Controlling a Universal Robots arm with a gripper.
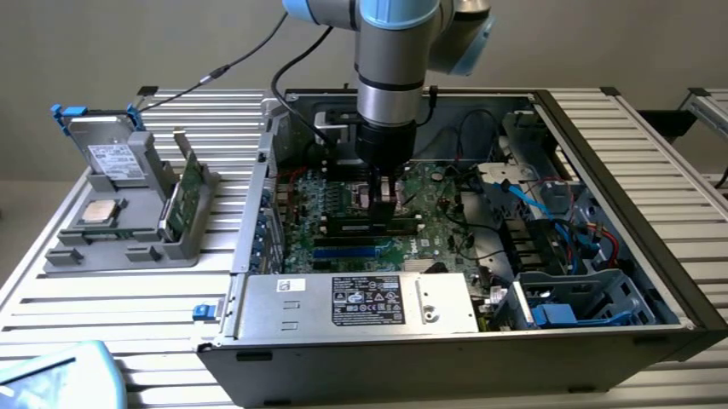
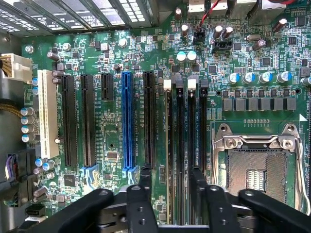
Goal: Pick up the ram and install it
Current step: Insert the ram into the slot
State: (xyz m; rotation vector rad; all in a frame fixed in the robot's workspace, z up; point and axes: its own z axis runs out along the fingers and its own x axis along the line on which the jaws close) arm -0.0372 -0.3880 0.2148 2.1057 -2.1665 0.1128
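Note:
My gripper (image 1: 383,209) reaches down into the open computer case, over the memory slots of the green motherboard (image 1: 438,192). In the wrist view its two black fingers (image 2: 146,182) stand apart, one on each side of the memory slots (image 2: 194,145); the gripper (image 2: 171,177) is open. The ram (image 2: 170,145) shows edge-on as a thin strip standing in the slot with a white latch, between the fingers and touching neither. From the exterior view the ram (image 1: 366,226) is a long dark stick lying along a slot just below the fingertips.
An empty processor socket (image 2: 257,165) lies beside the memory slots, a blue expansion slot (image 2: 127,121) on the other side. A silver power supply (image 1: 358,302) and cables (image 1: 546,213) crowd the case. A grey tray (image 1: 125,247) at the exterior view's left holds a green card (image 1: 187,196) and a square chip (image 1: 101,211).

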